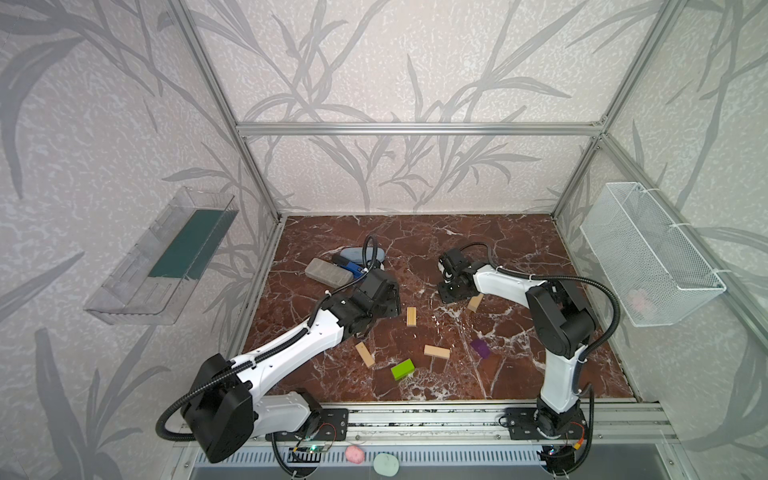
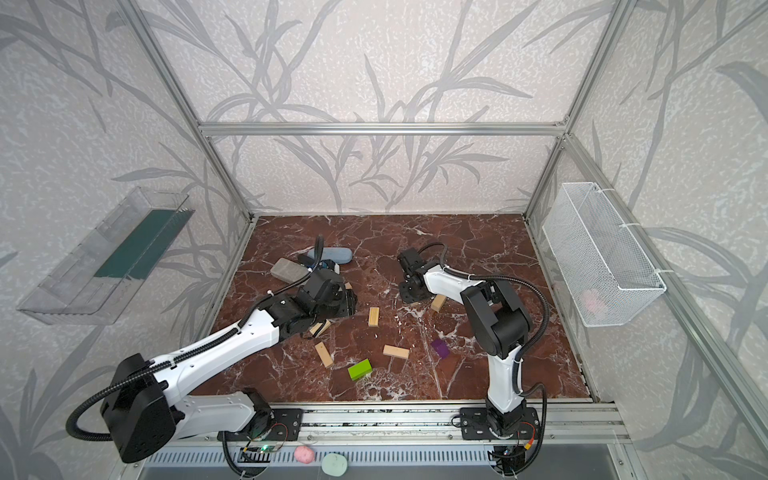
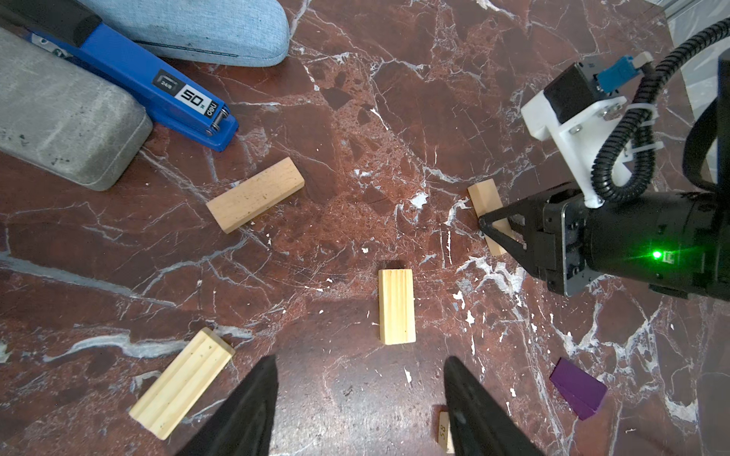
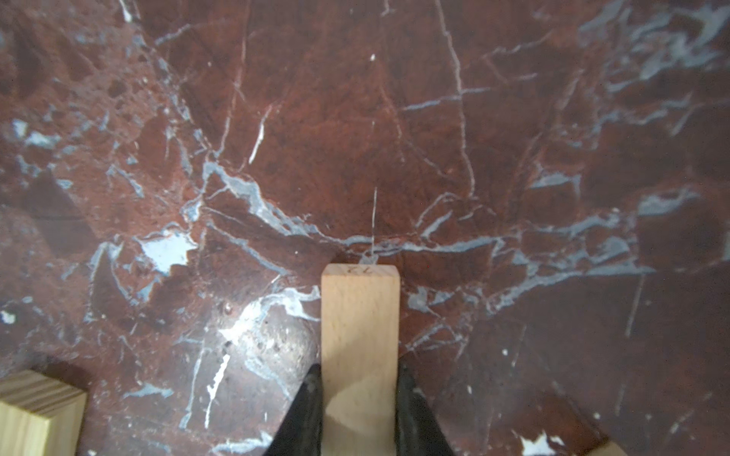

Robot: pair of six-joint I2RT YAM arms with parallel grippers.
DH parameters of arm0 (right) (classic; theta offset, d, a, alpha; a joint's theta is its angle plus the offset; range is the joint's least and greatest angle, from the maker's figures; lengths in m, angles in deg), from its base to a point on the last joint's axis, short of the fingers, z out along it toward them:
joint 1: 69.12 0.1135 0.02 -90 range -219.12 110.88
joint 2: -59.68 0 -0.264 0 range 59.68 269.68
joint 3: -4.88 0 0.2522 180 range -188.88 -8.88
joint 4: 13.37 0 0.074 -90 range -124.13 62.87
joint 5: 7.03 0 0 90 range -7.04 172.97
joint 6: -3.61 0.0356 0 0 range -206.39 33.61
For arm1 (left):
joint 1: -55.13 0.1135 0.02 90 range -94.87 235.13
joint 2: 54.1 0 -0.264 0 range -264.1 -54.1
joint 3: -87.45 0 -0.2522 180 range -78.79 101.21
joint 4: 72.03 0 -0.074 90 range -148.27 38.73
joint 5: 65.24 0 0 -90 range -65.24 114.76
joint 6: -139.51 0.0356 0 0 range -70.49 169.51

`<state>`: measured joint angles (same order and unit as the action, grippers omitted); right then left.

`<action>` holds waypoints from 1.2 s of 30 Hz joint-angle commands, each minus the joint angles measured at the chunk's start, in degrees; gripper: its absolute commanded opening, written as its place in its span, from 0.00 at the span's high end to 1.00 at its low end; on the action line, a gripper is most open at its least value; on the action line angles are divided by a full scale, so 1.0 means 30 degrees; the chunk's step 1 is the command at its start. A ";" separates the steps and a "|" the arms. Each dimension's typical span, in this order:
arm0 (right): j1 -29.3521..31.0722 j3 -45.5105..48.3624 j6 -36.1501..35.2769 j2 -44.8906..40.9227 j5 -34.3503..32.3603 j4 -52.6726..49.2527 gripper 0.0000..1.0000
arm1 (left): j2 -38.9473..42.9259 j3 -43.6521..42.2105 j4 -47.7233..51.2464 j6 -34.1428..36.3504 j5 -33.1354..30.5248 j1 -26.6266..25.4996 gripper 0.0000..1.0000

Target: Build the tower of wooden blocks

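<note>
Zero bricks are stacked yet, so no tower to see. All the wood blocks (image 1: pixel 365 354) but the one in my right claw lie loose on the bench (image 1: pixel 519 249).

Far left at the back sit a grey case (image 1: pixel 328 272), a blue stapler (image 3: pixel 130 79) and a blue-grey case (image 3: pixel 205 27). They're bunched up & not part of my job.

Next is my left claw (image 3: pixel 360 361). It hangs well above the bench w/ fingers about half wide and nothing between them. I think that's a good waiting spot, bc a flat block (image 3: pixel 396 306) lies right ahead of it and a slanted block (image 3: pixel 181 383) just beside it.

Mid-bench, near the front, the green block (image 1: pixel 402 369) and the purple block (image 1: pixel 481 347) lie flat and well apart. My guess: they go on last, so they can stay there for now.

On the right, my right claw (image 4: pixel 359 369) is down by the bench. Its fingers (image 4: pixel 312 398) press on both long sides of the gripped block (image 4: pixel 358 323), close to the middle. One end pokes out in front. It grabs across the thin way bc that fits between the fingers.

In both top views that block looks tipped, but I can't tell if it's off the bench. I think it's brick no. 1 for the base. Even held near the middle, it could swing when I lift, so go slow.
</note>
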<state>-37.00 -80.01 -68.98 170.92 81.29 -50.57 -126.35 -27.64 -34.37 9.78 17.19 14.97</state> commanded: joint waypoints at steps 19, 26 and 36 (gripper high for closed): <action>0.4125 0.2973 0.8888 -0.2209 -0.0905 0.0187 0.73 | 0.1836 -0.1757 -0.0100 -0.0440 -0.0315 0.0552 0.34; 0.5041 0.2584 0.9854 -0.1885 -0.1766 -0.0165 0.71 | 0.2446 -0.2160 -0.0161 -0.0492 -0.0367 0.0673 0.34; 0.5378 0.1497 0.9882 -0.0899 -0.1230 0.0059 0.63 | 0.2578 -0.2358 -0.0241 -0.0557 -0.0200 0.0781 0.34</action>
<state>-21.20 -74.27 -39.87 166.72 77.47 -48.84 -119.64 -34.06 -34.85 8.80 17.28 16.98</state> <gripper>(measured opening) 0.367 0.659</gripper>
